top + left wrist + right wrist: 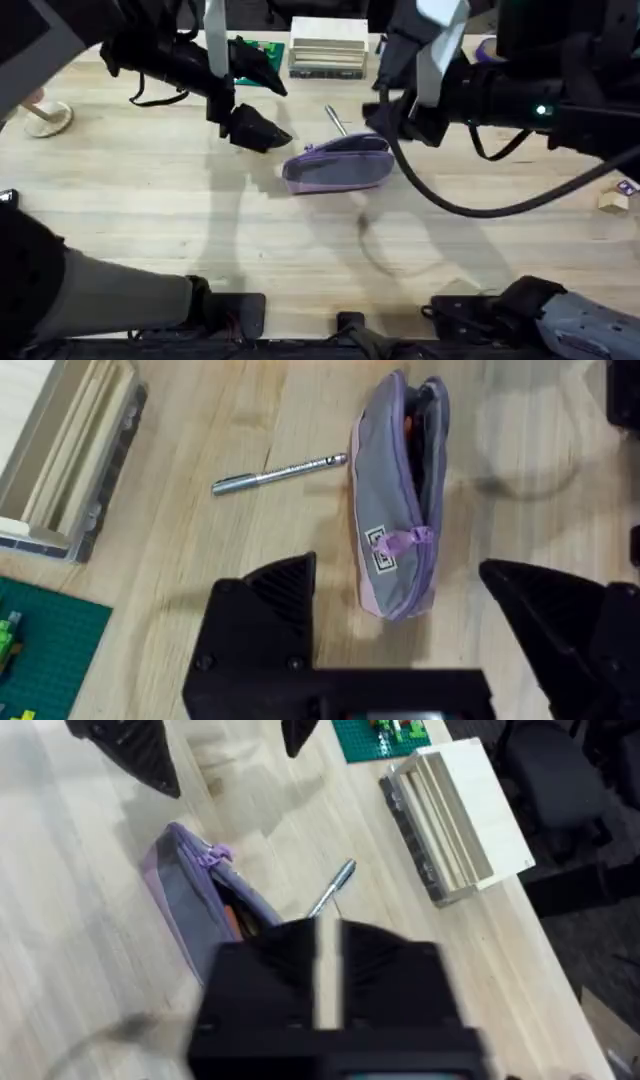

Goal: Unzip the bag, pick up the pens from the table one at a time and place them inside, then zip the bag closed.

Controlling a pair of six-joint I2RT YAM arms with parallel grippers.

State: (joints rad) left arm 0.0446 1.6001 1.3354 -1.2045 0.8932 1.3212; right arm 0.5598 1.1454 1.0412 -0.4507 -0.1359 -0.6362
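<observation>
The lavender bag (338,163) lies at the middle of the table (150,220), its zipper open along the top. An orange pen (408,425) shows inside the opening (235,915). A silver pen (336,121) lies on the wood just behind the bag (280,472). My left gripper (262,100) hangs open to the left of the bag. In the left wrist view its fingers (265,610) straddle the bag's end with the zipper pull (405,540) without touching it. My right gripper (400,118) hovers over the bag's right end, nearly shut and holding nothing (325,935).
A cream box (327,45) and a green baseplate (258,50) stand at the table's far edge behind the bag. A small wooden piece (45,118) lies at the far left. Small blocks (612,198) sit at the right edge.
</observation>
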